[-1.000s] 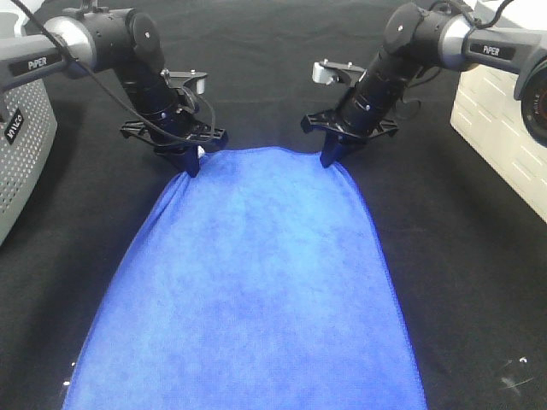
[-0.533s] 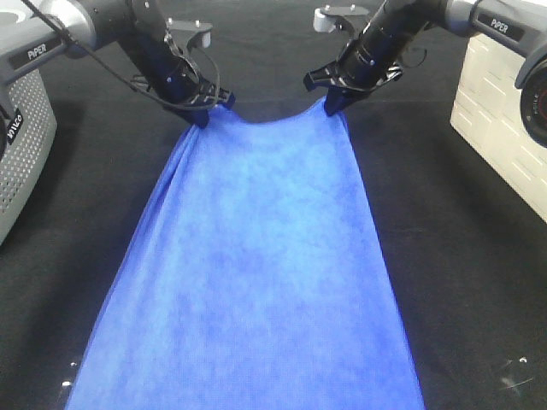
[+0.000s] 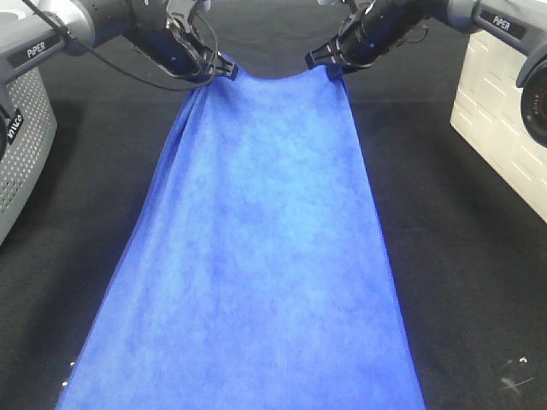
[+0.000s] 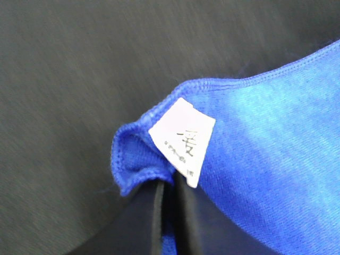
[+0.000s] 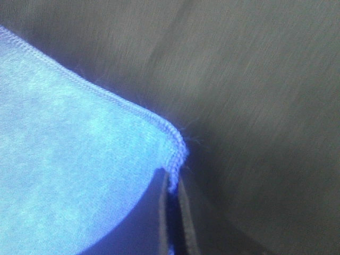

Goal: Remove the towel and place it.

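A large royal-blue fuzzy microfibre towel [image 3: 256, 248] shows faint mottling of lighter and darker blue, with a stitched edge in matching blue. Just beside the left gripper's closed black jaws sits a small white fabric tag [image 4: 183, 141] printed with dark characters. The black cloth table covering [image 3: 461, 256] is plain.

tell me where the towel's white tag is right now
The white tag sits at the towel corner pinched in the left gripper, near the top of the exterior high view, left of centre; the right gripper pinches the opposite far corner.
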Controlling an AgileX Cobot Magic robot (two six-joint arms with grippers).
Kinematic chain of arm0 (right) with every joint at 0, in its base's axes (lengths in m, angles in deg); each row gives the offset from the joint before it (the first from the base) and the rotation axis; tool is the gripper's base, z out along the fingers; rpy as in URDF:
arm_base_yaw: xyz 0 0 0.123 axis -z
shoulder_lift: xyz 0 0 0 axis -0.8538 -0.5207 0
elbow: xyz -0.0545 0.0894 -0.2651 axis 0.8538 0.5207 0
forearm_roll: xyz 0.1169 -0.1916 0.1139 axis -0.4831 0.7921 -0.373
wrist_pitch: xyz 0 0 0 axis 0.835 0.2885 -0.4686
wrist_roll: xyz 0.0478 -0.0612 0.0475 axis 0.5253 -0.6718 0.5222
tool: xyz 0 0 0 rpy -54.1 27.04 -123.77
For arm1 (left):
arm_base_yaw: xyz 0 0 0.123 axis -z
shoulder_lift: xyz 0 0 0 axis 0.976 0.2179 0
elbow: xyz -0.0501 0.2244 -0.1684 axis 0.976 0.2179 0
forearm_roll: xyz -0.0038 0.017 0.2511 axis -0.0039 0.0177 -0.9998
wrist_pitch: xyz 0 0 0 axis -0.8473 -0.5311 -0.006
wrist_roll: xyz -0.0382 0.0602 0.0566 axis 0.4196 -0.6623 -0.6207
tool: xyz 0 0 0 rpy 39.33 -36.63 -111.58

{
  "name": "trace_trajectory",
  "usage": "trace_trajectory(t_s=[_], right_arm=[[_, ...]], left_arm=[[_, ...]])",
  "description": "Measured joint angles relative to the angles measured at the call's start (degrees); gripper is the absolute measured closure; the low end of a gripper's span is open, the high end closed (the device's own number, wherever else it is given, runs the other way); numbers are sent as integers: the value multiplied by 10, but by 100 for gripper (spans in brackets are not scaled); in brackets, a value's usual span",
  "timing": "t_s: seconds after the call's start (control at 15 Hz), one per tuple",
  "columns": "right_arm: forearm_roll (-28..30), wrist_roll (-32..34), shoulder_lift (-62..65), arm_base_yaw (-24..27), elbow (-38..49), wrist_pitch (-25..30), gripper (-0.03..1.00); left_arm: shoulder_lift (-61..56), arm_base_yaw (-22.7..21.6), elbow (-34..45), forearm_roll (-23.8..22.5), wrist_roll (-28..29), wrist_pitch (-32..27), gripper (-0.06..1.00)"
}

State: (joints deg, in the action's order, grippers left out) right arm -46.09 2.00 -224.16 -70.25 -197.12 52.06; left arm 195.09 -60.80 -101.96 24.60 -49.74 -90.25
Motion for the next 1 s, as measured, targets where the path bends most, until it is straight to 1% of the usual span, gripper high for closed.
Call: trace_trajectory(t_s=[0.13,0.27,0.47,0.6,1.0], right_arm=[[0,-8,0,0,0,-42,96],[-1,-12,0,0,0,-79,96],[-1,-25,-4,0,0,-103,96],[-1,-30,-19,0,0,-120,96],[-2,-40,-53,0,0,-159,96]], left_arm=[[3,0,0,-6,-1,30,91],[13,0,-1,-9,-2,40,91],[25,0,-1,-22,-2,60,91],[29,0,-1,-30,-2,84,91],[69,0,-1,-35,-2,139,91]])
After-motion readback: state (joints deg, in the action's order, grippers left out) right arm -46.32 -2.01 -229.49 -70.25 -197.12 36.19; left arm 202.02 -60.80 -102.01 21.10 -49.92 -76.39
